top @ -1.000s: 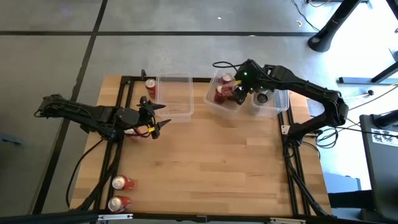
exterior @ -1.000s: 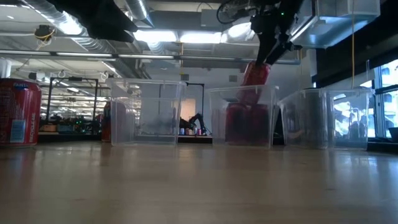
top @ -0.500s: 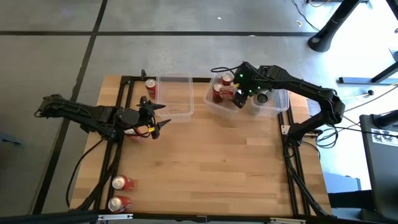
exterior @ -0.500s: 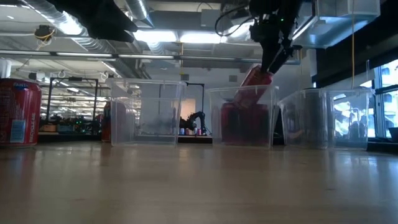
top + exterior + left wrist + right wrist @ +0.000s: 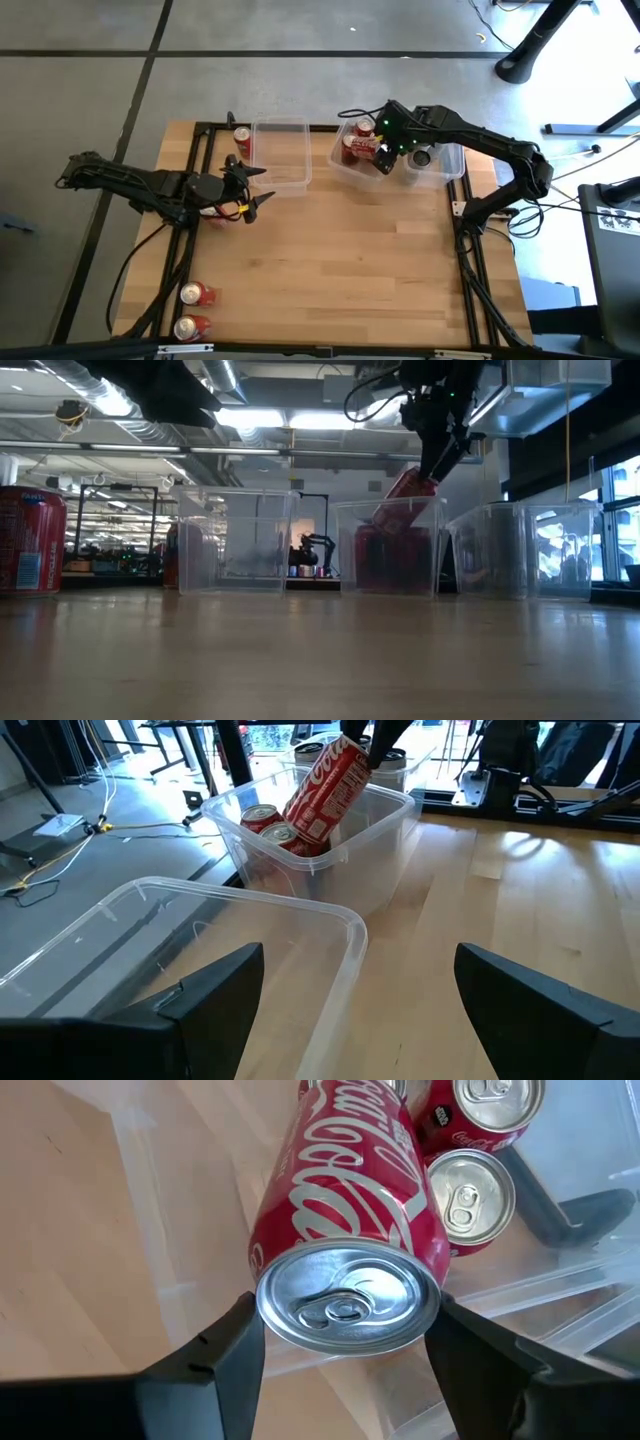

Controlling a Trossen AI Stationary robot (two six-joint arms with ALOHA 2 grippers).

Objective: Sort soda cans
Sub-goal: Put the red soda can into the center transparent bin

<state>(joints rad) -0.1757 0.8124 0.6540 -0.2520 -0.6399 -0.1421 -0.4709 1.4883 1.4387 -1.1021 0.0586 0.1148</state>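
We see a red soda can (image 5: 345, 1240) clamped at its silver top end between the two fingers of the right hand (image 5: 345, 1335). Its long axis is tilted, with the top raised toward the hand and the base slanting down into the middle clear bin (image 5: 345, 168). In the left wrist view the same can leans over the bin's rim, with its lower end among two upright red cans (image 5: 275, 828) that stand inside the bin. In the low view it hangs at a slant, partly above the bin wall and partly within it.

Just beside that bin, toward the right arm's side, stands another clear bin (image 5: 440, 165). A third clear bin (image 5: 280, 150) sits to the left of the middle one, and one red can (image 5: 242, 141) stands upright against its outer left side.

The left hand (image 5: 250, 192) hovers near that third bin with its fingers apart and nothing between them.

At the near left corner of the table (image 5: 340, 270) lie two more red cans (image 5: 195, 310).
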